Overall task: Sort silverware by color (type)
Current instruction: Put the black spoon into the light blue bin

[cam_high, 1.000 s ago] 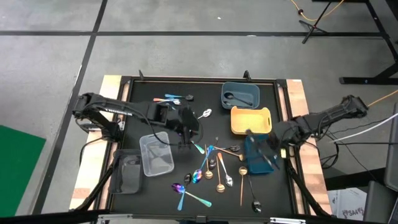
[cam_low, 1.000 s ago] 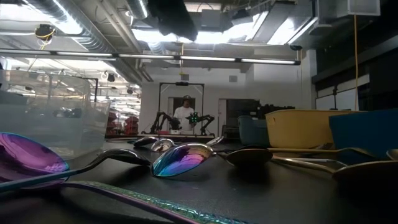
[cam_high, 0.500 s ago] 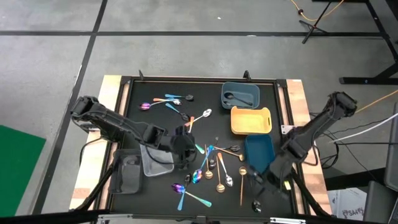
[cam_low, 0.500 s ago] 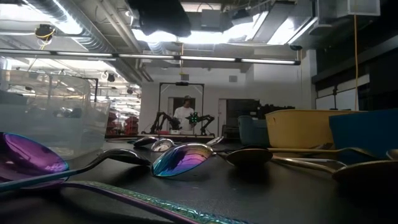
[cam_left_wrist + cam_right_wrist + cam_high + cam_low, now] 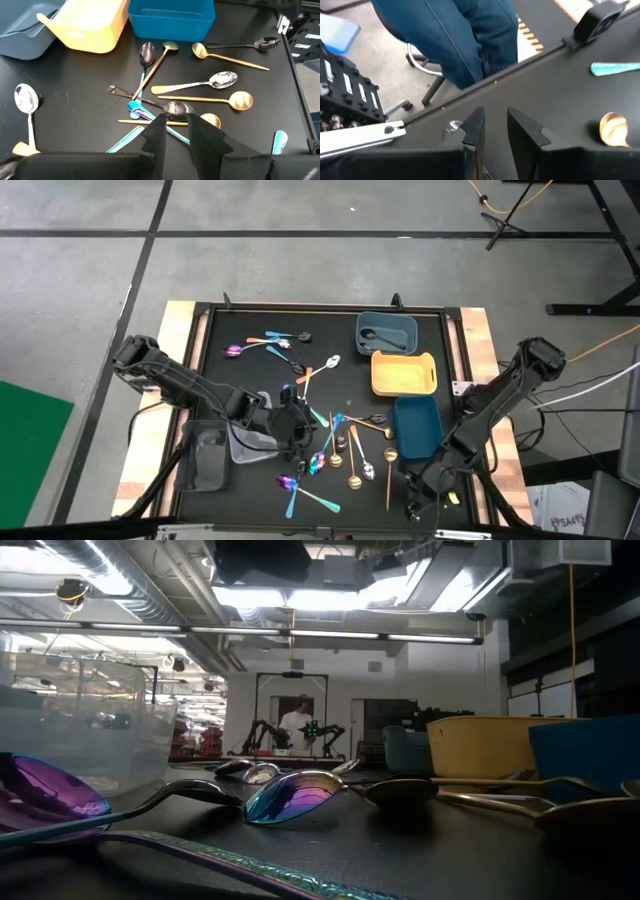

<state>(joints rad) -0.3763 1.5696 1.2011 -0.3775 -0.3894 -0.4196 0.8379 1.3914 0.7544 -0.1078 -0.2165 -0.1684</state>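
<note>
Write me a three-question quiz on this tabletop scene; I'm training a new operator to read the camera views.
1. True or false: the yellow tray lies between the grey-blue tray and the blue tray.
2. Which tray already holds a dark spoon? A) yellow tray B) grey-blue tray C) clear tray
3. Fill in: the left claw hangs over the middle cluster of spoons, while the right claw is at the table's near ____ corner.

Key: 1 true; 2 B; 3 right.
</note>
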